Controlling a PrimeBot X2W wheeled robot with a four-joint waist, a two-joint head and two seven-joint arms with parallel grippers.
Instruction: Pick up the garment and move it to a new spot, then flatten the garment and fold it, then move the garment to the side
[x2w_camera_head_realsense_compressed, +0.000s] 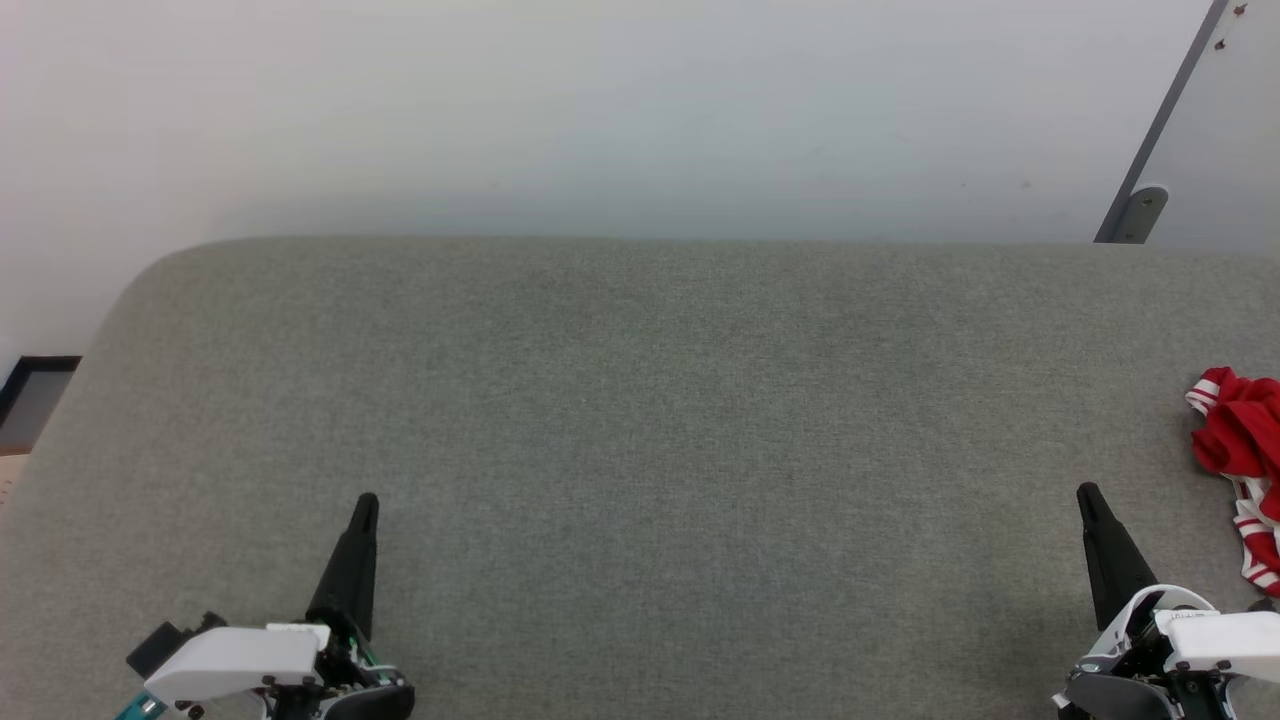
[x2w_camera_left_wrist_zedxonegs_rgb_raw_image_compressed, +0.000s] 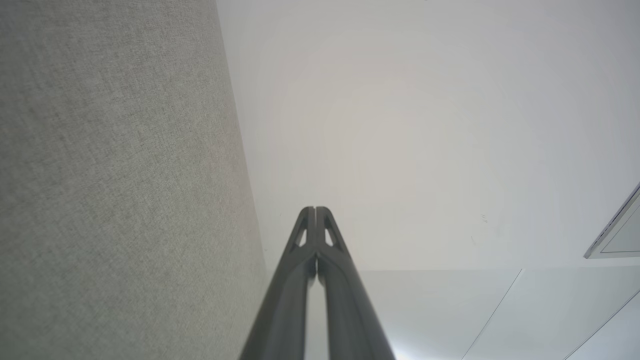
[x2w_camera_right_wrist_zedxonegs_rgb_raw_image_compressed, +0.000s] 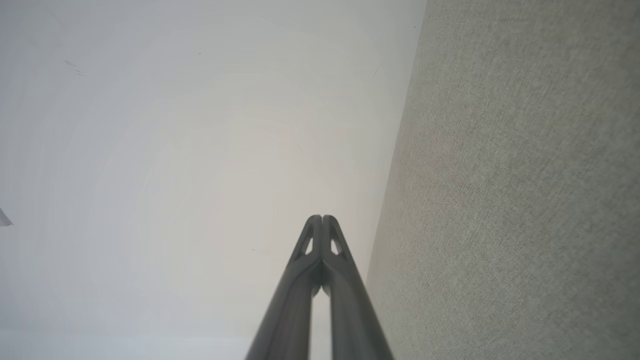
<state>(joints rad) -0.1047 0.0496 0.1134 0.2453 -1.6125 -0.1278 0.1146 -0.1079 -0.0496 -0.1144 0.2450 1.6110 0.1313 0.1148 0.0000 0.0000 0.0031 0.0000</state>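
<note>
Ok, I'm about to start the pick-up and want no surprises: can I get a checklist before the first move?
1. Found the garment: ok, bunched on the grey surface at the head view's right edge.
2. Whole garment in view: not ok, frame cuts it off.
3. Nearest is right claw: ok, garment lies to its right.
4. Nothing in left claw or right claw: ok.
5. Claws open for grasping: not ok, both shut.

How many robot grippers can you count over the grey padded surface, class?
2. The left gripper is at the head view's lower left, the right gripper at its lower right near the garment; both are shut.
</note>
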